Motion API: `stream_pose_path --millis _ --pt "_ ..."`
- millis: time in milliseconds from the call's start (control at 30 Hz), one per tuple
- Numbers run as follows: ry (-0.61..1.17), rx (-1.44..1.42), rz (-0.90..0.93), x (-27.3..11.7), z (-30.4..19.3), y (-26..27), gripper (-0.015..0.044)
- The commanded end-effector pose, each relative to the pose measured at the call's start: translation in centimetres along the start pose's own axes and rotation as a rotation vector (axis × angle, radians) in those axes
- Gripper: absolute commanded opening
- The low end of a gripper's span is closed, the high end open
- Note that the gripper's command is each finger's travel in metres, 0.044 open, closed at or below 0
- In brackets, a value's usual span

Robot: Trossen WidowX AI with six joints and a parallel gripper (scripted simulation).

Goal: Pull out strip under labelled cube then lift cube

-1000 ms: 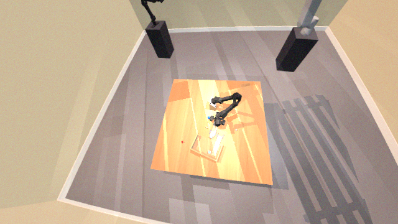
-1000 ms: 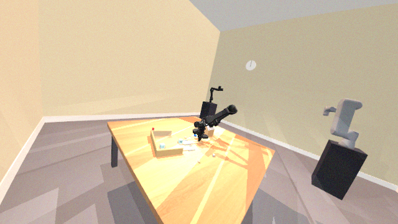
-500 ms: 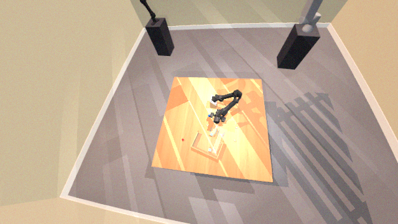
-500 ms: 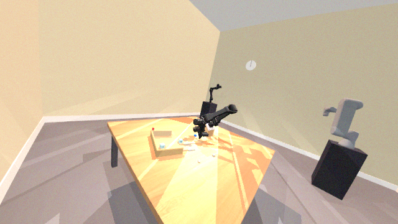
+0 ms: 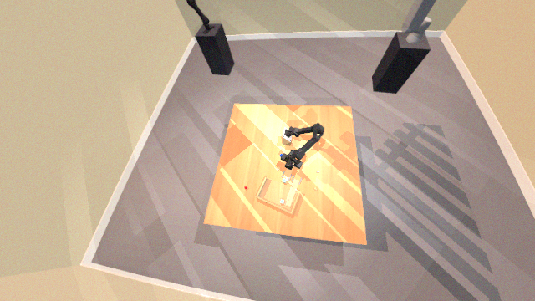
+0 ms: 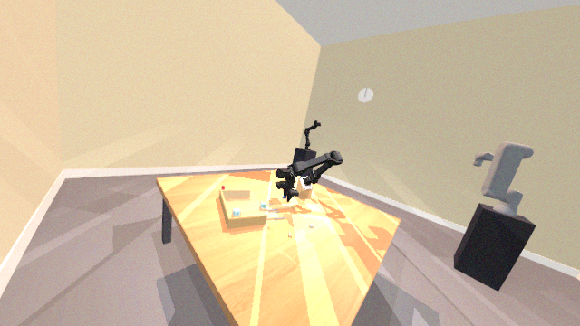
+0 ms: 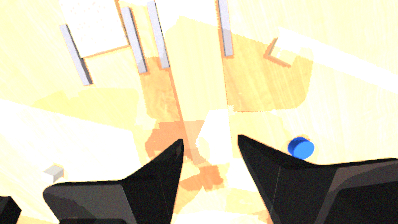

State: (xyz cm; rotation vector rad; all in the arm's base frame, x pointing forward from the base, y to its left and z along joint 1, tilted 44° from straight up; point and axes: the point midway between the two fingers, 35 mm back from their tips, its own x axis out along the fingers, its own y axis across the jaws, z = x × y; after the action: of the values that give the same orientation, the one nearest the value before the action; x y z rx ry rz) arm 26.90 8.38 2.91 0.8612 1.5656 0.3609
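My gripper (image 7: 210, 141) (image 5: 293, 165) (image 6: 290, 198) is open, its fingers parted above the table and nothing held. In the wrist view a long pale strip (image 7: 200, 80) runs down between two grey rails toward the space between the fingertips; glare blurs its near end. A shorter pale strip (image 7: 95, 25) lies to its left between other rails. One light-blue cube (image 5: 285, 180) (image 6: 264, 206) sits at the tray's near-arm side, another cube (image 5: 282, 201) (image 6: 236, 212) at its far side. Labels and which strip is under each cube cannot be made out.
A wooden tray (image 5: 272, 204) (image 6: 246, 222) surrounds the cube area. A blue disc (image 7: 301, 148) (image 5: 281, 155) lies right of the fingers in the wrist view. A small pale block (image 7: 53, 173) lies left, a wooden block (image 7: 282, 52) upper right. A red object (image 5: 246, 187) (image 6: 223, 187) lies beyond the tray.
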Motion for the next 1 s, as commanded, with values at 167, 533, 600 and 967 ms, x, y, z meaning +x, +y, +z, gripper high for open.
stream_pose_path --millis 167,533,600,967 --pt "0.001 0.011 0.001 -0.4 3.3 0.3 0.044" --pt "-0.001 0.009 0.001 -1.0 7.3 0.9 0.044" --pt "-0.001 0.009 0.001 -1.1 8.1 1.0 0.044" --pt "-0.003 0.007 0.001 -1.7 12.1 1.6 0.044"
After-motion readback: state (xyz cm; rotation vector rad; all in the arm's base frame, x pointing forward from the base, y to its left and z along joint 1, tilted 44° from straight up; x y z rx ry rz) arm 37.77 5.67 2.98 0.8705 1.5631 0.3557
